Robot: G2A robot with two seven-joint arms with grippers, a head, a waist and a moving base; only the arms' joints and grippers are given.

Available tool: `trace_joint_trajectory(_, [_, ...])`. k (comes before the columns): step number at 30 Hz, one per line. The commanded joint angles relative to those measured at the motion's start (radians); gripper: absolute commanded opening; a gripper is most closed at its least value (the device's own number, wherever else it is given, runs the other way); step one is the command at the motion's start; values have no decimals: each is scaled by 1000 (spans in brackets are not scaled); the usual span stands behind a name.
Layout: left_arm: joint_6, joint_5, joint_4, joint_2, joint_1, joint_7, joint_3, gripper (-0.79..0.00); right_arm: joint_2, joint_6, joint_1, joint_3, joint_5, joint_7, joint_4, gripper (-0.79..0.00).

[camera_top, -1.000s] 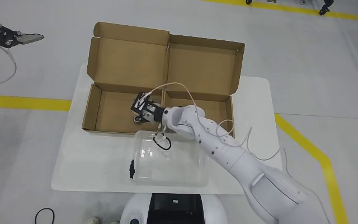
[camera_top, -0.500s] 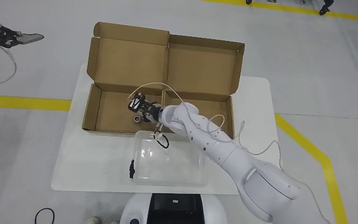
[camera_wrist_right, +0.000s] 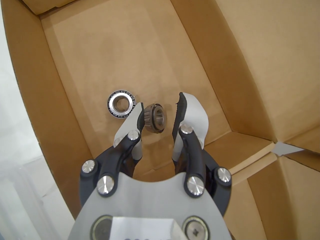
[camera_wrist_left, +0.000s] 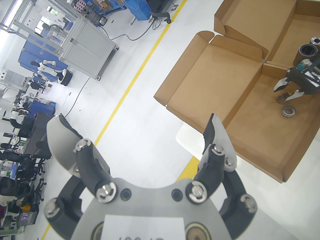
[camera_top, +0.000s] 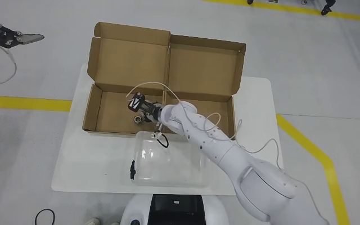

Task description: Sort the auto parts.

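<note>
My right gripper (camera_top: 135, 104) hangs open inside the left compartment of the cardboard box (camera_top: 109, 115). In the right wrist view a tapered metal bearing (camera_wrist_right: 154, 118) lies tilted between the open fingers of that gripper (camera_wrist_right: 161, 104), close against one pad. A second bearing ring (camera_wrist_right: 121, 104) lies flat on the box floor right beside it, and the top view shows it (camera_top: 136, 118) too. My left gripper (camera_wrist_left: 136, 123) is open and holds nothing, off the table's far left over the floor (camera_top: 22, 38).
A clear plastic tray (camera_top: 191, 169) stands at the table's front with a small black part (camera_top: 133, 169). Two cylindrical parts (camera_wrist_left: 306, 51) sit in the box's other compartment. Raised box flaps (camera_top: 132, 56) stand behind.
My right gripper has moved to the left, farther into the left compartment. The left arm has not moved.
</note>
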Motion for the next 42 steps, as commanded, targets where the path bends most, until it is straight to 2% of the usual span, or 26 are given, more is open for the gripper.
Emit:
trace_joint_trajectory(1, [0,0,0,0,0,0,0,0,-3,-3,0,9,7,-22,7,-496])
trace_joint_trajectory(7, [0,0,0,0,0,0,0,0,9,-22,-12,44,-8,-112,-21,-486])
trace_joint_trajectory(13, [0,0,0,0,0,0,0,0,52,-39,-64,94,-68,-150,-141,-483])
trace_joint_trajectory(23, [0,0,0,0,0,0,0,0,168,-116,-298,248,-193,-116,-566,-477])
trace_joint_trajectory(28, [0,0,0,0,0,0,0,0,213,-145,-422,329,-243,-74,-729,-471])
trace_joint_trajectory(29, [0,0,0,0,0,0,0,0,220,-151,-444,345,-247,-73,-752,-456])
trace_joint_trajectory(30, [0,0,0,0,0,0,0,0,227,-156,-463,361,-257,-68,-770,-403])
trace_joint_trajectory(32, [0,0,0,0,0,0,0,0,240,-161,-502,392,-265,-70,-803,-225])
trace_joint_trajectory(36, [0,0,0,0,0,0,0,0,260,-178,-565,438,-285,-80,-857,-3])
trace_joint_trajectory(42, [0,0,0,0,0,0,0,0,284,-193,-639,490,-322,-125,-926,0])
